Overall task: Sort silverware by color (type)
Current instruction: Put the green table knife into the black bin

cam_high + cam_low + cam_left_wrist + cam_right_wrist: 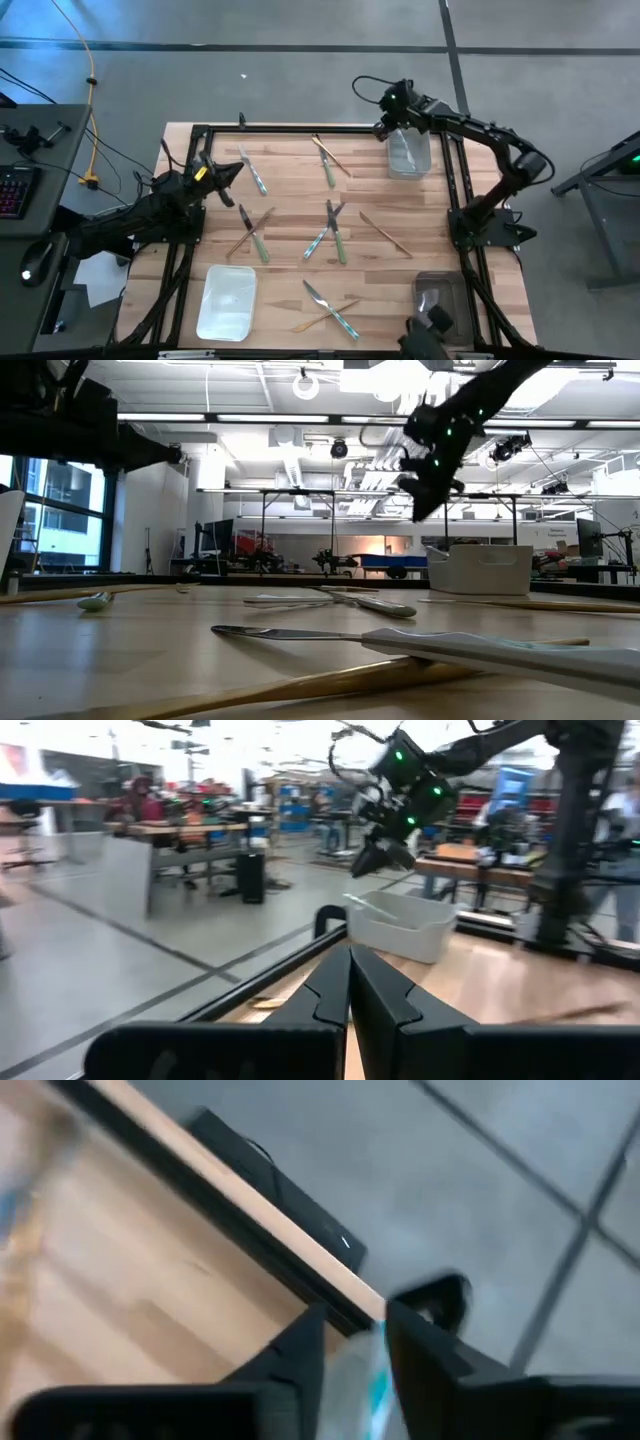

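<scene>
No legible text, label, brand, number or sign appears in any view. The pale wooden table (300, 250), the clear plastic trays on it and the cutlery carry no readable markings. In the low view and the left wrist view, the room beyond the table shows benches and equipment, but nothing there can be read.

Overhead looks straight down; low camera level across table (300, 205) (shared); wrists close.
</scene>
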`<state>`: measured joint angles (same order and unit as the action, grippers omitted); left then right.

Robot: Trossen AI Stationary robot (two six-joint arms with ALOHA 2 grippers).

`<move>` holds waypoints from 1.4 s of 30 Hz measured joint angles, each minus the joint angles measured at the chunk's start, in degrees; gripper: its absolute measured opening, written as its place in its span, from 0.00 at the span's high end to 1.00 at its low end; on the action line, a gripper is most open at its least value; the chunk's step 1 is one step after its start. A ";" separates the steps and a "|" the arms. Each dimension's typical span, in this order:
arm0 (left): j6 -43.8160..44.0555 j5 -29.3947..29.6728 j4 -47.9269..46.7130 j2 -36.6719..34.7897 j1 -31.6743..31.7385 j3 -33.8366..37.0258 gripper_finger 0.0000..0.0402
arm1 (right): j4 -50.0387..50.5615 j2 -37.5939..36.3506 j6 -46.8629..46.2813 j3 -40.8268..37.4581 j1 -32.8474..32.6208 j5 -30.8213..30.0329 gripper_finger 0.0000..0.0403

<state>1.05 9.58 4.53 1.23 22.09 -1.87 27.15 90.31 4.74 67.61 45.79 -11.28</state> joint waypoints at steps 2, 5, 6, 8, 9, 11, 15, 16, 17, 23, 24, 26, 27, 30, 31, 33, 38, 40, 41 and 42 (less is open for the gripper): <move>0.32 -2.34 -0.09 0.01 0.00 0.00 1.00 | -4.04 -2.01 0.78 -2.46 -2.11 2.35 0.92; 2.06 -4.44 -0.12 0.61 0.00 0.00 1.00 | -15.50 -4.31 0.54 -9.40 -5.43 8.69 0.98; 2.79 -4.76 -0.08 0.96 0.00 0.00 1.00 | -20.05 -4.92 -0.49 -12.12 -6.67 10.20 0.97; 3.43 -6.28 -0.07 1.88 0.00 0.00 1.00 | -29.50 -5.83 -2.47 -17.60 -9.64 11.76 0.96; 3.79 -7.48 -0.12 2.45 0.00 0.00 1.00 | -34.48 -6.22 -3.16 -20.18 -11.27 11.82 0.96; 4.32 -9.61 -0.12 3.81 -0.02 0.00 1.00 | -44.16 -6.78 -3.29 -24.83 -14.58 11.84 0.97; 4.25 -12.30 0.09 7.12 -0.09 0.00 1.00 | -58.80 -7.20 -3.66 -30.83 -20.38 12.01 0.99; 4.28 -12.56 0.09 7.94 -0.14 0.00 1.00 | -60.53 -7.20 -4.05 -31.55 -21.57 12.00 0.99; 4.30 -12.92 0.18 8.83 -0.17 0.00 1.00 | -61.61 -7.18 -4.28 -31.97 -22.66 11.99 0.99; 4.90 -14.86 3.12 14.29 -2.27 0.00 1.00 | -62.03 -7.17 -4.89 -32.10 -28.08 13.91 0.98; 4.89 -14.86 3.52 15.18 -2.94 0.00 1.00 | -61.58 -7.17 -5.39 -32.10 -28.94 14.81 0.98; 4.93 -14.70 4.73 17.01 -4.36 0.00 1.00 | -59.91 -7.17 -8.02 -32.10 -30.86 15.19 0.98; 5.19 -14.32 5.36 17.88 -5.11 0.00 1.00 | -59.18 -7.17 -9.53 -32.10 -31.91 15.04 0.98; 5.76 -13.33 6.89 20.35 -7.26 0.00 1.00 | -56.04 -7.17 -11.93 -32.10 -35.95 10.90 0.98; 5.70 -12.87 7.40 21.03 -7.88 0.00 1.00 | -54.88 -7.17 -12.00 -32.10 -37.61 8.42 0.97; 5.01 -11.37 8.36 22.17 -8.97 0.00 1.00 | -51.34 -7.17 -11.93 -31.39 -40.88 3.63 0.96; 4.17 -8.82 10.69 23.92 -10.63 0.00 1.00 | -34.43 -7.17 -20.82 -25.93 -47.13 -5.36 0.89; 3.82 -7.98 11.00 24.26 -10.90 0.00 1.00 | -27.51 -7.15 -26.26 -23.83 -49.19 -6.71 0.84; 3.84 -7.43 11.02 24.32 -11.09 0.00 1.00 | -24.90 -6.89 -28.87 -22.93 -50.28 -7.05 0.81; 3.82 -7.04 11.13 24.39 -11.21 0.00 1.00 | -22.56 -6.57 -31.56 -22.06 -51.34 -7.36 0.78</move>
<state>4.87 2.54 15.66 25.63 10.87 -1.87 4.59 83.73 -26.82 45.55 -5.55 -18.64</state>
